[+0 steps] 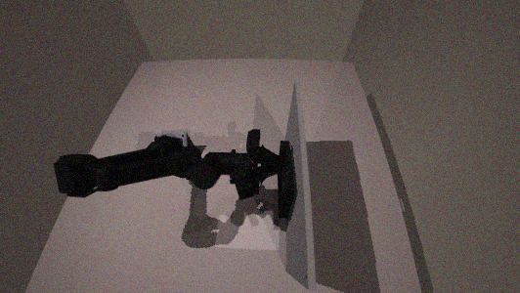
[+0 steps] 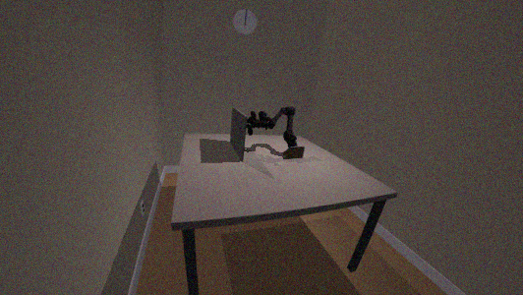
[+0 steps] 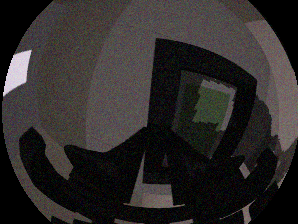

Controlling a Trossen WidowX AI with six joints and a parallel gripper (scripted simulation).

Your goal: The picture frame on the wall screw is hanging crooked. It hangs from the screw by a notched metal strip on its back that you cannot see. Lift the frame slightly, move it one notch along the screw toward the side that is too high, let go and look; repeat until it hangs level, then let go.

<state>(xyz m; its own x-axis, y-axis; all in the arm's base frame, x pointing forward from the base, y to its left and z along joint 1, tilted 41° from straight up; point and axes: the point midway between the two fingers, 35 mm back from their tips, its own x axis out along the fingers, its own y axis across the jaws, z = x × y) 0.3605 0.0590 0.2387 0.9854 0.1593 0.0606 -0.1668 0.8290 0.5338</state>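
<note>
The picture frame (image 1: pixel 286 195) (image 3: pixel 164 83) is a dark rectangle with a greenish picture. It hangs on the arm's side of the upright grey wall panel (image 1: pixel 295 137) (image 2: pixel 238 134). In the wrist view its edges look slanted. The screw and the notched strip are hidden behind it. My gripper (image 1: pixel 277 168) (image 2: pixel 250 126) (image 3: pixel 156 132) reaches out level from the arm and is shut on the frame's edge. In the wrist view the fingers are dark shapes at the bottom, closed at the frame's lower left part.
The panel stands on a pale table (image 1: pixel 147 88) (image 2: pixel 275 213), towards its far side. The arm's base (image 2: pixel 293 152) sits on the table to the right of the panel. A round clock (image 2: pixel 245 21) hangs on the room's wall. The light is dim.
</note>
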